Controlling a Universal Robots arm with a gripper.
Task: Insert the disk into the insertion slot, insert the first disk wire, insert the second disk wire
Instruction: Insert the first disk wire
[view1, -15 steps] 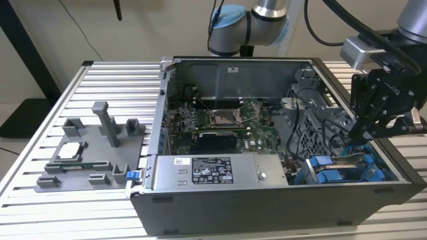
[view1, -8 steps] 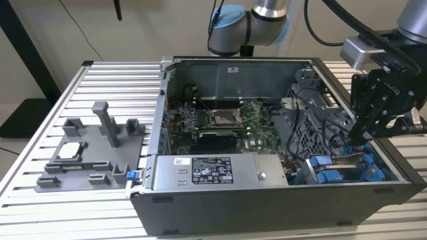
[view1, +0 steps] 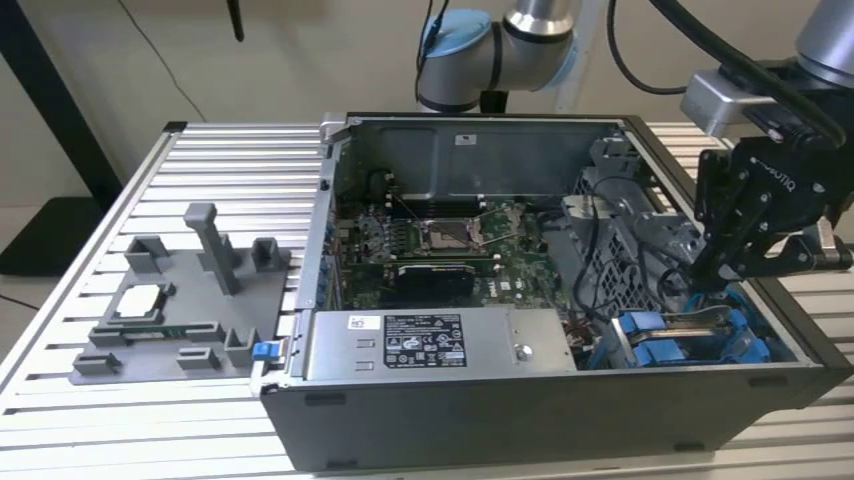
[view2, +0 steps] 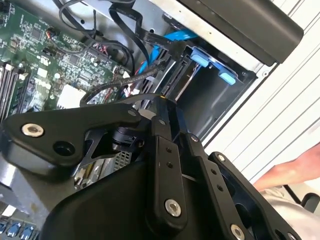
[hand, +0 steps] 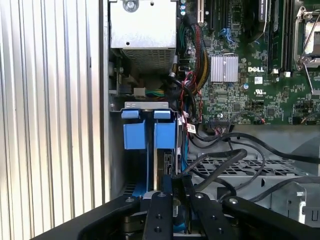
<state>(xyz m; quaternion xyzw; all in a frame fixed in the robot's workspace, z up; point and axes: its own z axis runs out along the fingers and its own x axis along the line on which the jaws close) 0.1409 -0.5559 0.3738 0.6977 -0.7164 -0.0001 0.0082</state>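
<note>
Blue-framed disk (hand: 164, 135) sits in the insertion slot (view1: 681, 325) at a corner of the case (view1: 534, 420); we judge our gripper (hand: 177, 182), fingers pinched on a disk wire (hand: 222, 154), could snag neighbouring cables (hand: 280, 152)

The board (view1: 441, 235) is green. The slot fittings (hand: 134, 134) are bright blue, the cage (hand: 235, 169) grey and perforated. Cables (hand: 235, 151) and gripper (hand: 176, 189) are black. The table (view1: 227, 170) is ribbed silver; the supply box (view1: 427, 345) is grey with a black-and-white label.
</note>
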